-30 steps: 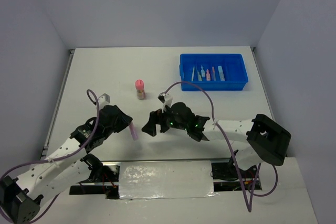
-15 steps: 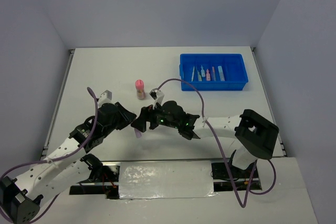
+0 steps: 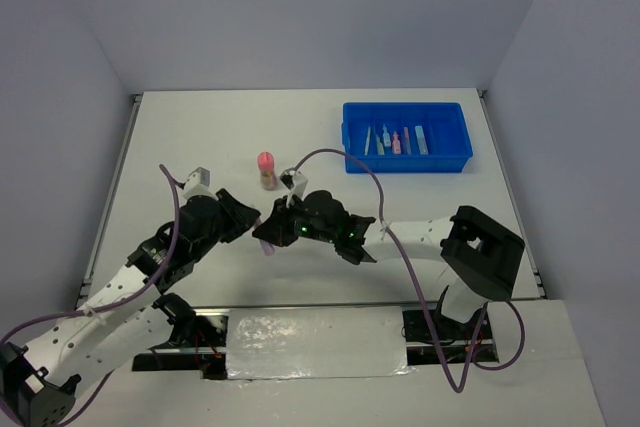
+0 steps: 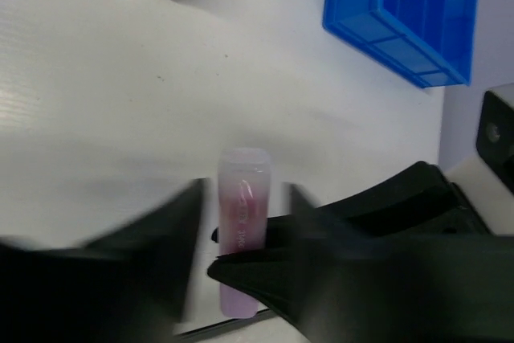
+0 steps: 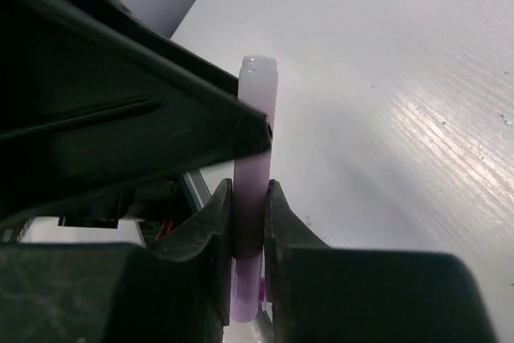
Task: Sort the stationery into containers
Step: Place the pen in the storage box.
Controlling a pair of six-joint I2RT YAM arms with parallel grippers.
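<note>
My right hand (image 5: 249, 188) is narrow and clamped on the pale purple highlighter (image 5: 257, 110). Both fingers press on the barrel, and one end sticks out well past the fingertips. My left hand (image 3: 248, 217) is at the same highlighter. In the left wrist view its fingers (image 4: 186, 222) stand either side of the barrel with a gap on each side, so it's wide and not gripping. Those fingers are blurred. The two hands meet tip to tip over the near part of the desk (image 3: 180, 137), left of centre, with the highlighter between them. I cannot tell if its lower end touches the desk. The pink-capped tube (image 3: 266, 169) stands upright on the desk just beyond the hands, apart from both. The blue tray (image 3: 405, 164) sits at the far right of the desk, well apart from the hands. A short row of small stationery pieces (image 3: 395, 140) lies inside it side by side. They're too small to say which compartment holds which.
</note>
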